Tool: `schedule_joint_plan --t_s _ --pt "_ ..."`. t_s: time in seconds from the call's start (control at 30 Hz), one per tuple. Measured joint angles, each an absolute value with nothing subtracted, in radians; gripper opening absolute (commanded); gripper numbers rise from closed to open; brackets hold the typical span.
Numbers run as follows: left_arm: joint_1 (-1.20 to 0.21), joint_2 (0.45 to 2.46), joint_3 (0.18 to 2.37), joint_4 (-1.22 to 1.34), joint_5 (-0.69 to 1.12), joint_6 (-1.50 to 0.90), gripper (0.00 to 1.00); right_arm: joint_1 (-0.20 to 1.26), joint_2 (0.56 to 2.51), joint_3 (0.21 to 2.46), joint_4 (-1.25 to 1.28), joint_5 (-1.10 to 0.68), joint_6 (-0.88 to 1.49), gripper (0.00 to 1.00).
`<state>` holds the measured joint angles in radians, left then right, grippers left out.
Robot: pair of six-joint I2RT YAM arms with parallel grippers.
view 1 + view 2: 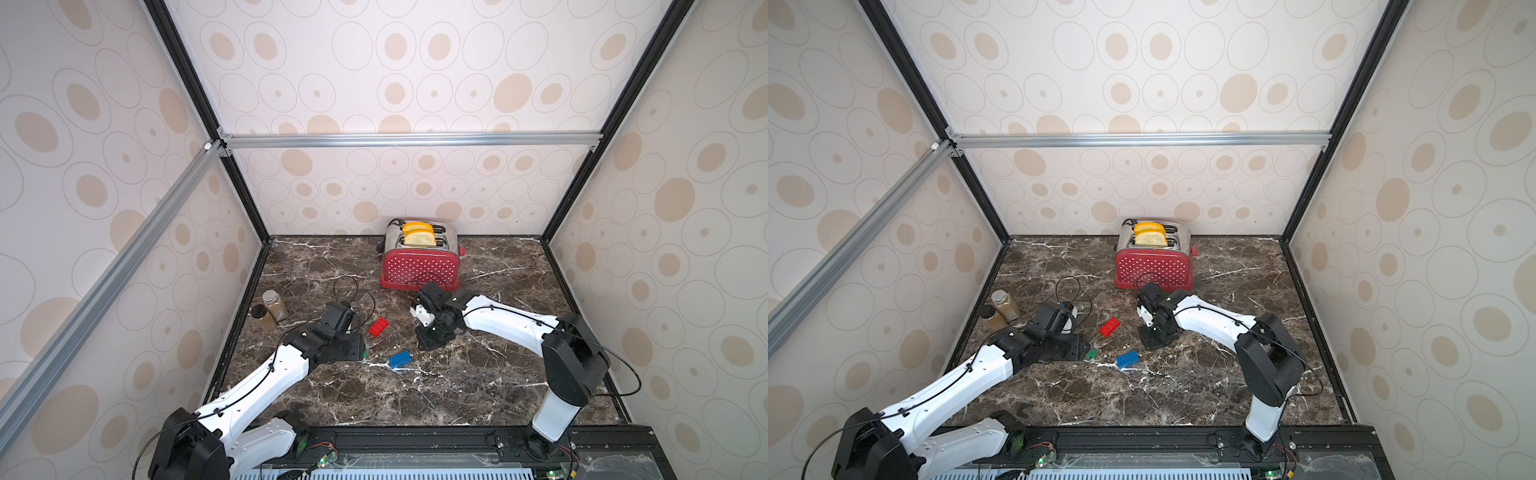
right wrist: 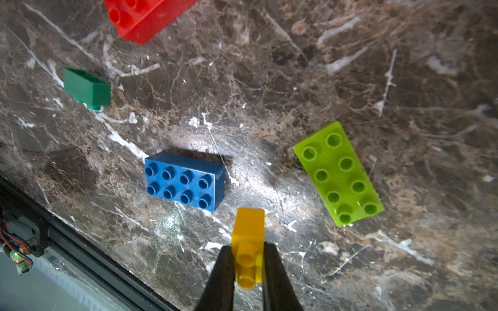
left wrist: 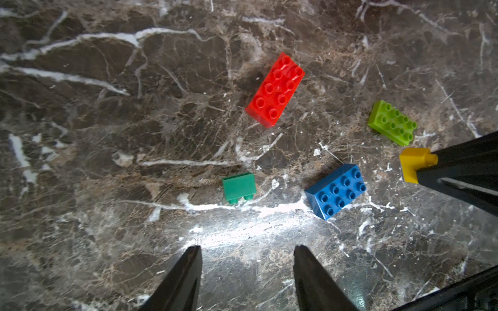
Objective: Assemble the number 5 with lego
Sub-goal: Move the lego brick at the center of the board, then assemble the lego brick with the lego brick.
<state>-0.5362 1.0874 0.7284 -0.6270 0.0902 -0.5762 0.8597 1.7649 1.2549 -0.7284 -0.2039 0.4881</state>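
Observation:
The lego lies loose on the marble, no brick joined to another, and no stacked number 5 shows. The red brick (image 1: 378, 326) (image 3: 275, 90) and the blue brick (image 1: 400, 359) (image 2: 186, 181) sit studs up, as does the lime-green brick (image 2: 338, 172) (image 3: 392, 122). The small dark-green brick (image 3: 239, 187) (image 2: 87, 87) lies on its side. My right gripper (image 2: 248, 246) is shut on the small yellow brick (image 2: 248, 234) (image 3: 412, 164), between the blue and lime-green ones. My left gripper (image 3: 247, 249) is open and empty, short of the dark-green brick.
A red polka-dot toaster (image 1: 419, 266) with bread in it stands at the back, just behind my right wrist. Two spice jars (image 1: 274, 305) stand at the left edge beside my left arm. The black front rail (image 2: 80, 242) runs well clear of the blue brick.

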Motion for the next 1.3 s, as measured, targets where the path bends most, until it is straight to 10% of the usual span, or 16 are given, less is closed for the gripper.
schedule_joint_plan --t_s 1.3 --pt "-0.519 1.064 0.719 -0.69 0.015 -0.585 0.6 0.967 1.966 1.464 -0.85 -0.163 0.502 0.16"
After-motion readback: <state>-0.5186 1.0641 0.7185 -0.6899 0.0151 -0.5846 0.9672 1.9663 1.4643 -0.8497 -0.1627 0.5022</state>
